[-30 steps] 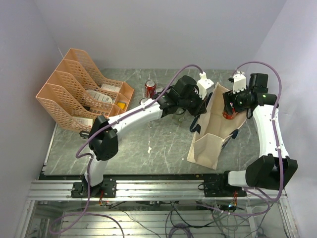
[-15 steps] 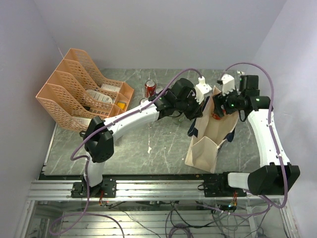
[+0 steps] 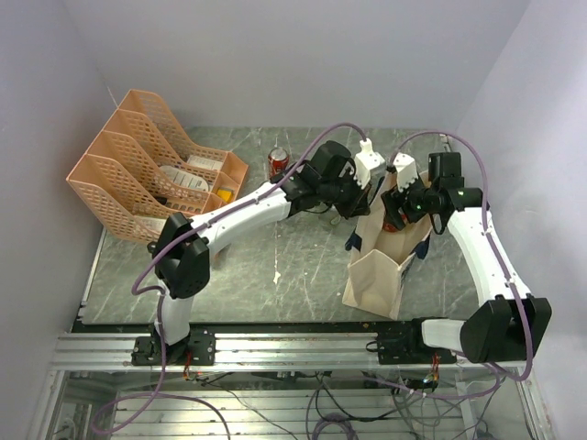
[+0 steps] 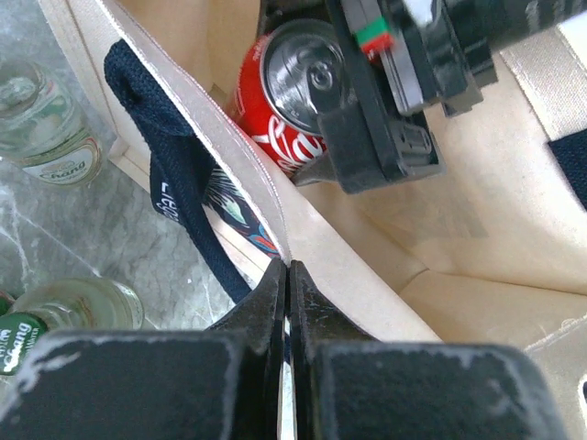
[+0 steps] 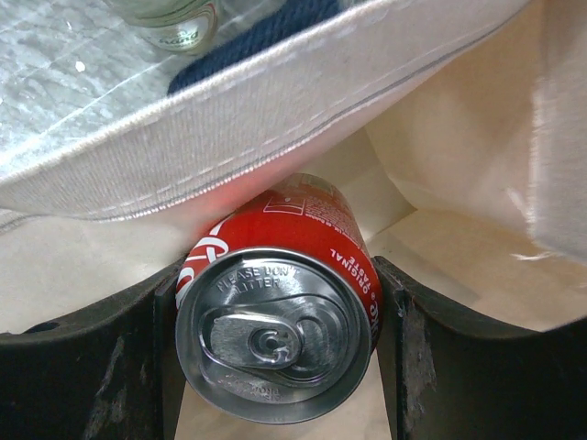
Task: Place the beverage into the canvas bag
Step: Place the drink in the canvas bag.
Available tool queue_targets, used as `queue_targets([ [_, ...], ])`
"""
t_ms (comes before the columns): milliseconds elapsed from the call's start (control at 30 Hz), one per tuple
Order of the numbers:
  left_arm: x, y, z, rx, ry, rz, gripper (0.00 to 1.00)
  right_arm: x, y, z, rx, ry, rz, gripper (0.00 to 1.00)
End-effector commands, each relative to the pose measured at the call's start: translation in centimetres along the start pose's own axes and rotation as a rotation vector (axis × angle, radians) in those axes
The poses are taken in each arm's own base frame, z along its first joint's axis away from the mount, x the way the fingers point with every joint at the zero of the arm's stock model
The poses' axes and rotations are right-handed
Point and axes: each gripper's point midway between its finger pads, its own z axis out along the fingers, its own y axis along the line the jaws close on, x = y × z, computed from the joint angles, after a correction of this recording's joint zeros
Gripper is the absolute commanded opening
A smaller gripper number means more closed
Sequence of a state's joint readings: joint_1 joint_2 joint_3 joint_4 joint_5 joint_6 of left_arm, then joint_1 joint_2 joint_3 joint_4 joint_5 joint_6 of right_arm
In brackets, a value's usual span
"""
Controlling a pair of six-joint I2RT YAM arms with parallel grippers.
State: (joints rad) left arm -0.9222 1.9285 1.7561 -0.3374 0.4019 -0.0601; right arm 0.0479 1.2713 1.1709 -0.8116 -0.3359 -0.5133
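Observation:
The canvas bag stands on the table with its mouth held apart. My left gripper is shut on the near rim of the bag, beside a navy strap handle. The beverage, a red cola can, sits between the fingers of my right gripper, which is shut on its sides. The can hangs inside the bag's mouth, just past the rim, with cream cloth below and around it. In the top view the can shows only as a red patch under the gripper.
Orange file trays stand at the back left. Another red can stands on the table behind the left arm. Two glass bottles and a green-capped one stand just outside the bag's left side.
My right arm has carried the can leftward and down into the bag's mouth. My left gripper, still shut on the rim, has shifted slightly left, and the bag stands more upright.

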Motion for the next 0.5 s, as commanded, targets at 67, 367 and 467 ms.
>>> queue_targets([
  [67, 0.3, 1.3, -0.7, 0.018, -0.007, -0.013, 0.07, -1.9, -0.7, 0.7, 0.025, -0.144, -0.068, 0.23],
  [367, 0.5, 1.4, -0.4, 0.033, -0.002, 0.014, 0.07, -0.4, -2.0, 2.9, 0.061, -0.124, -0.058, 0.24],
  [467, 0.8, 1.2, -0.3, 0.050, 0.000, 0.032, 0.07, 0.4, -2.7, 3.3, 0.086, -0.117, -0.028, 0.24],
])
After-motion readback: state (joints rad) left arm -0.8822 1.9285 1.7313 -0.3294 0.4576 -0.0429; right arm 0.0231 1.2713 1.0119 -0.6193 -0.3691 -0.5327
